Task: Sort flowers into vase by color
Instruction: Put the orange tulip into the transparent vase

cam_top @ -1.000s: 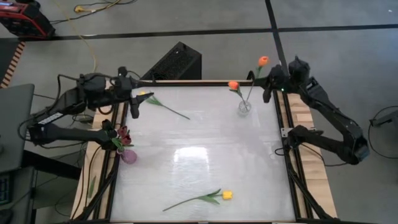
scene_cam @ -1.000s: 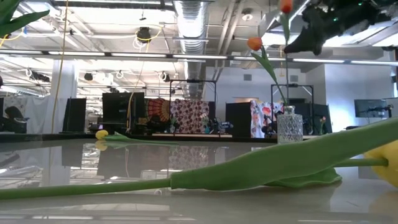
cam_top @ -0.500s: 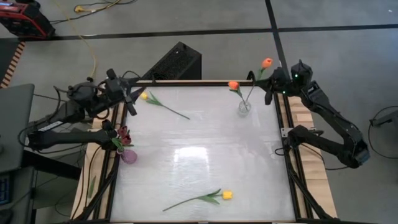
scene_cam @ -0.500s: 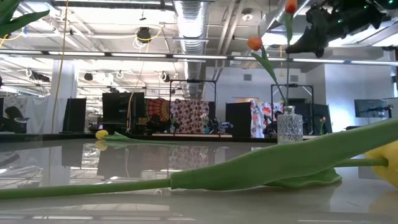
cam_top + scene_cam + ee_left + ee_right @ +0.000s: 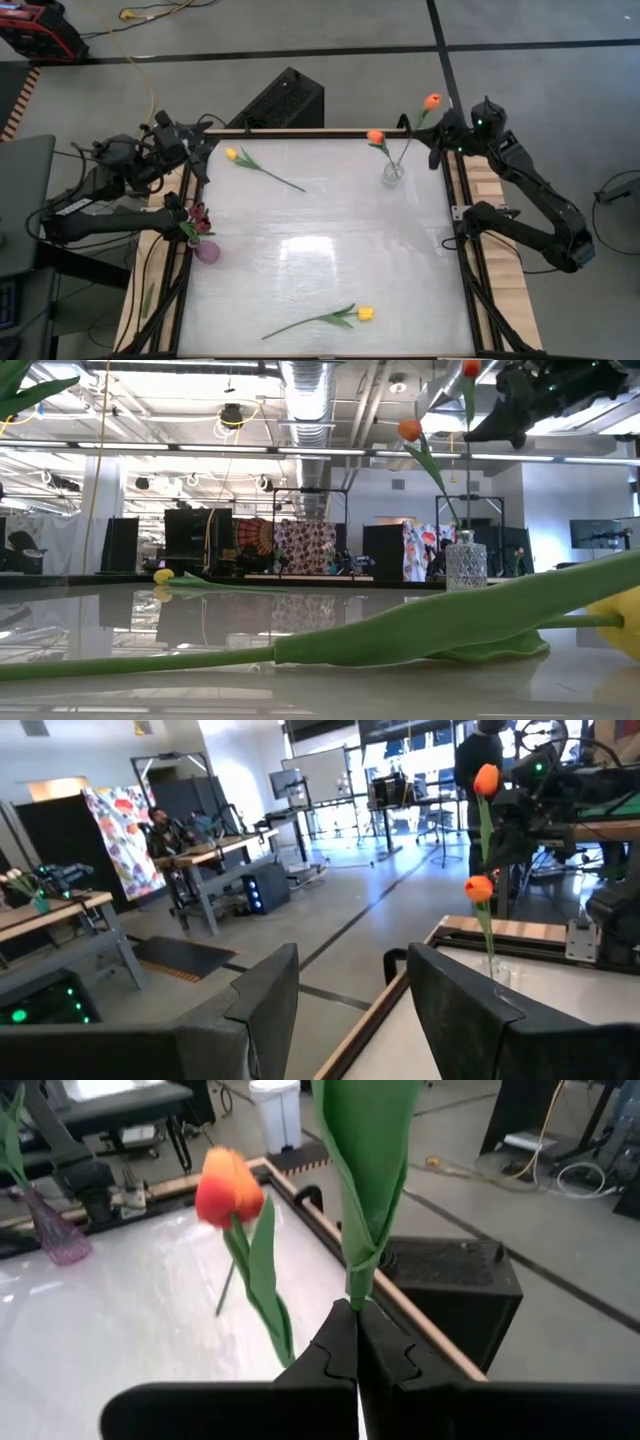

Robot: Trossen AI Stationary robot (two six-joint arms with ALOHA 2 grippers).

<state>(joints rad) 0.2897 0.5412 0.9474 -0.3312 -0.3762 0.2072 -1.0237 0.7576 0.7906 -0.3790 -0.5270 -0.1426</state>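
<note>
Table (image 5: 320, 250) carries clear vase (image 5: 393, 172) near far right corner. Right gripper (image 5: 436, 136) beside that corner pinches orange tulip (image 5: 431, 101) stem, jaws closed. Left gripper (image 5: 197, 158) at far left corner, jaws apart, empty.

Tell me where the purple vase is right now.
In the high view, the purple vase stands at the table's left edge, holding dark red flowers, just below the left gripper.

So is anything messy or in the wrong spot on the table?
Two yellow tulips lie flat on the table, one near the left gripper at and one at the near edge, not in any vase. The right gripper holds an orange tulip by its stem above the clear vase.
</note>
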